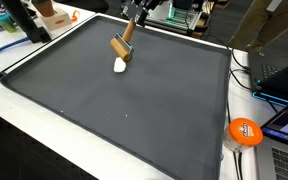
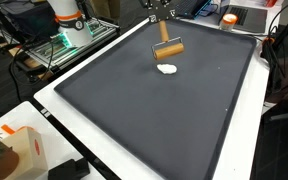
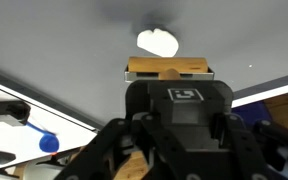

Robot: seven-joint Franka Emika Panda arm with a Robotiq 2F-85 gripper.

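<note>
My gripper (image 1: 132, 22) is shut on the handle of a wooden brush or roller tool (image 1: 122, 47), holding it tilted above a dark grey mat (image 1: 114, 110). The tool's wooden head (image 2: 169, 48) hangs just over a small white object (image 2: 167, 69) that lies on the mat. In the wrist view the wooden head (image 3: 169, 69) sits just ahead of the gripper body, with the white object (image 3: 157, 41) beyond it. The fingertips are hidden behind the gripper housing in the wrist view.
The mat covers a white table (image 1: 24, 140). An orange round object (image 1: 244, 131) lies off the mat by its edge. A laptop and cables (image 1: 279, 85) stand on the table beside the mat. A white and orange box (image 2: 19, 150) sits at a table corner.
</note>
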